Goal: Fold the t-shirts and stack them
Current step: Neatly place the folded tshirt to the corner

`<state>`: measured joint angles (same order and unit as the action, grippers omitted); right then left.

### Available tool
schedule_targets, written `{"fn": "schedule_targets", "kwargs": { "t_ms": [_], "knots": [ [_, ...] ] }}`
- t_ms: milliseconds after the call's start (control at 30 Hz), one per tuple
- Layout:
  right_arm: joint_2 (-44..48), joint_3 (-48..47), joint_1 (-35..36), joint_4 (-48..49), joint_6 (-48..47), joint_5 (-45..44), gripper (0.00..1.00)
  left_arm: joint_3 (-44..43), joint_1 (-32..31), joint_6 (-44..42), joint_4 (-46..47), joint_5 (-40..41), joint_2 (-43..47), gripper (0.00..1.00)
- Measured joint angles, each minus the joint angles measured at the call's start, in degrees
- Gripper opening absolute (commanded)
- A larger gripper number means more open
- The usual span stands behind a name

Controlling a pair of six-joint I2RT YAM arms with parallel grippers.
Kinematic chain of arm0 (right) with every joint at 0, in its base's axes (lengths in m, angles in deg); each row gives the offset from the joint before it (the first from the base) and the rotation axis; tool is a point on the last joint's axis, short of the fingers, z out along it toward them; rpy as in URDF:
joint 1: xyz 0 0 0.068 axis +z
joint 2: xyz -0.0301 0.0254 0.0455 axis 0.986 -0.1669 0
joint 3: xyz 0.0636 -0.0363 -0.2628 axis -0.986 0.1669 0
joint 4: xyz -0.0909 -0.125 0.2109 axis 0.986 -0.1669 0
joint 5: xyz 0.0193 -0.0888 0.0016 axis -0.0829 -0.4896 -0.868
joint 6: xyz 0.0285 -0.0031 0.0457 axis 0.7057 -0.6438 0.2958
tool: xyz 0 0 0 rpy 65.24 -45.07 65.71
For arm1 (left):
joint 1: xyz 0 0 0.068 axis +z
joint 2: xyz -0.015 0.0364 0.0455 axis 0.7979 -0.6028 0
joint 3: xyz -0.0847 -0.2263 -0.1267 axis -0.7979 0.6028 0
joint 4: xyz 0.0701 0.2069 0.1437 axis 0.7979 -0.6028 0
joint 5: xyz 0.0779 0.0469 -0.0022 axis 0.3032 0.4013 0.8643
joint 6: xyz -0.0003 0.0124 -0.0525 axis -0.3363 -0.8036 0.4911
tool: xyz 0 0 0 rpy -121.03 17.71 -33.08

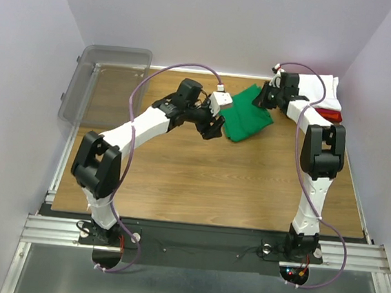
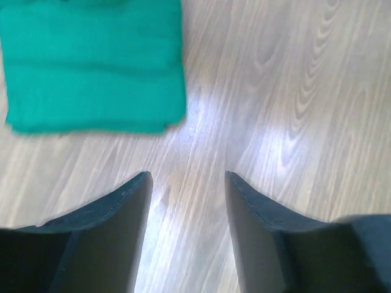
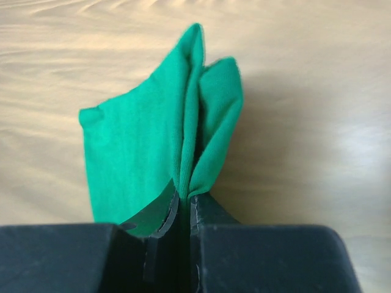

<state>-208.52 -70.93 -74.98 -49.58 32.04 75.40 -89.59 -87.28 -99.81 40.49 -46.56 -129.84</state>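
Status, overhead camera: bright green cotton t-shirt (image 1: 250, 117) lies part-folded on the brown wood-grain tabletop (image 1: 213, 183), between the two end effectors. Left end effector (image 1: 214, 129) hangs just beside its near-left edge; right end effector (image 1: 262, 99) is at its far-right corner. White cotton t-shirt (image 1: 323, 92), with red cotton t-shirt (image 1: 331, 116) showing at its near edge, sits just right of the right end effector, partly behind that arm; fold quality not readable. Clear grey plastic bin (image 1: 104, 86) is well left of the left end effector.

Left wrist: fingers spread, nothing between them, bare tabletop under. Green rectangle ahead-left, clear of the fingertips.

Right wrist: fingers pressed together, pinching a doubled edge of the green cloth, which stands up ahead of the tips.

Read: green one is mid-fold, probably one more fold over, then onto the pile. White and red look parked already. Stack not yet complete.
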Motion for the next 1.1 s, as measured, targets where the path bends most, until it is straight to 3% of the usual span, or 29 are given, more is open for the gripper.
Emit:
{"fn": "schedule_targets", "kwargs": {
  "t_ms": [133,433,1100],
  "knots": [
    [-4.0,-10.6,-1.4,-7.7,-9.2,-5.0,0.00,2.8,-0.1,1.6,0.0,-1.0,3.8,0.86],
    [-7.6,-24.3,-2.8,-17.4,-24.0,-13.3,0.01,9.0,0.0,4.2,-0.3,-1.2,5.4,0.90],
    [-4.6,-33.1,-3.1,-23.2,-30.7,-16.6,0.01,12.2,0.0,6.5,1.4,-1.3,9.1,0.91]
  ]
}}
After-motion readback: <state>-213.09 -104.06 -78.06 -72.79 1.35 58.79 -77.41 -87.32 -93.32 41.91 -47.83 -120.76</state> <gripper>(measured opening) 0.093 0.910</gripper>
